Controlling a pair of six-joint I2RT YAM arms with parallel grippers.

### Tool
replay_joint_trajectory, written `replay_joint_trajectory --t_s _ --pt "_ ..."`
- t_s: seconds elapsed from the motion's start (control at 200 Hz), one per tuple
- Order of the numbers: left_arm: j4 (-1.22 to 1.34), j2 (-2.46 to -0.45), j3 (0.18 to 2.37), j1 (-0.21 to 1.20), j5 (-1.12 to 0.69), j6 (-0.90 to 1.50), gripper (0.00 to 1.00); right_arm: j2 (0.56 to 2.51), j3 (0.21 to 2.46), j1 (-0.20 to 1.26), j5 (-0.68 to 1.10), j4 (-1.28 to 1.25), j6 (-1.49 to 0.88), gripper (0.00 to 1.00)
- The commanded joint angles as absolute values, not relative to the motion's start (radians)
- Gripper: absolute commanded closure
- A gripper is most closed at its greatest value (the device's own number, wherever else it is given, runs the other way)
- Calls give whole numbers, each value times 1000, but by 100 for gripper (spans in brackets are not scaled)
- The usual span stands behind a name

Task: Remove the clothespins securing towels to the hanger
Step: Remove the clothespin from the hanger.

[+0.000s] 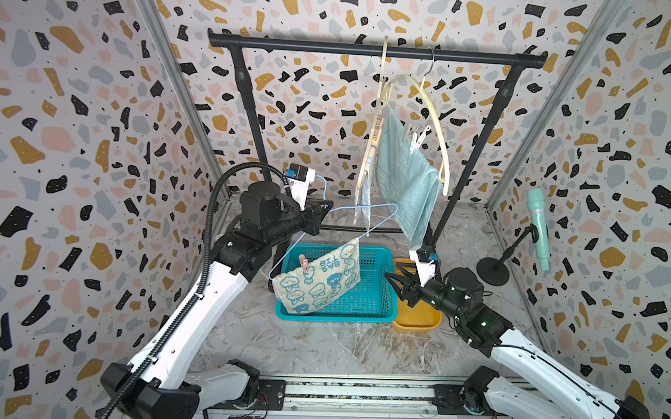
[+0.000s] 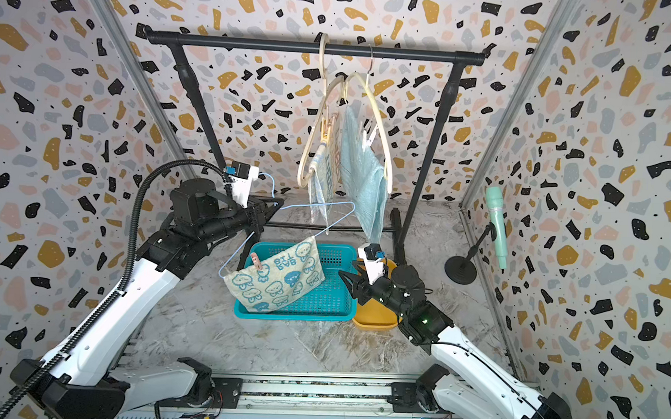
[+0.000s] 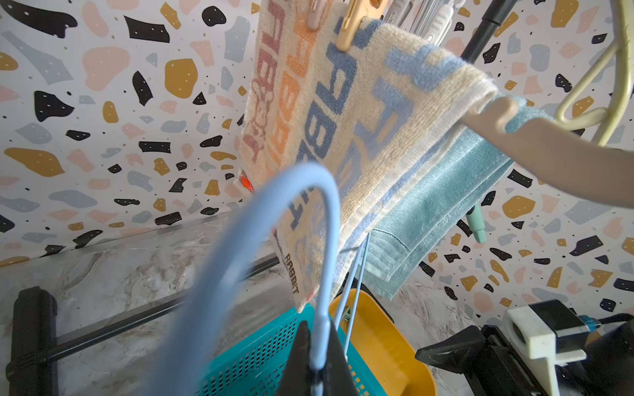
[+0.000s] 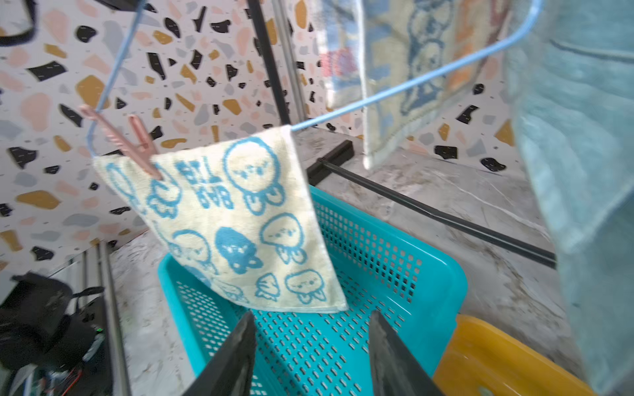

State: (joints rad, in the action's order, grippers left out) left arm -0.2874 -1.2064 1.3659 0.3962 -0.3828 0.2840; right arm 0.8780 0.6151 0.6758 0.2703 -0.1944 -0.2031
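Note:
My left gripper [image 1: 326,210] [image 3: 317,329] is shut on the hook of a light-blue wire hanger [image 1: 364,219], held tilted over the basket. A cream towel with blue cartoon animals [image 1: 323,282] [image 4: 240,223] hangs from it, pinned at one corner by a pink clothespin [image 1: 304,264] [image 4: 127,142]. My right gripper [image 1: 393,277] [image 4: 312,315] is open and empty, just below and right of that towel. On the rail [image 1: 372,50] hang cream hangers with the RABBIT towel [image 3: 343,103] and the light-blue towel [image 1: 405,182]. An orange clothespin [image 3: 356,24] and white clothespins [image 1: 418,138] pin them.
A teal perforated basket [image 1: 376,298] sits under the cream towel, with a yellow tray [image 1: 418,319] beside it on the right. The black rack's legs [image 1: 463,177] stand behind. A mint microphone on a stand [image 1: 539,227] is by the right wall.

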Motion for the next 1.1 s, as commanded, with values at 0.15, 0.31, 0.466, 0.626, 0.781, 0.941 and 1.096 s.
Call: replay_joint_trajectory --t_s 0.15,0.31,0.466,0.626,0.781,0.941,1.096 --pt "-229 -1197 1379 405 -474 298 100 933 730 704 507 -233 -130 46" --pt "-241 -1200 1384 404 -535 301 100 998 814 739 578 -229 -83 46" --pt "-245 -1200 1379 404 -570 316 100 1075 897 766 638 -239 -45 46" --pt "-237 -1196 1371 404 -602 341 100 1163 982 797 701 -233 -10 46" --pt "-222 -1198 1361 404 -627 364 100 1242 1060 828 738 -216 32 46" --pt "-217 -1198 1357 404 -638 373 100 1318 1126 837 785 -211 49 46" --pt "-215 -1197 1357 405 -650 379 100 1379 1182 843 825 -198 63 45"
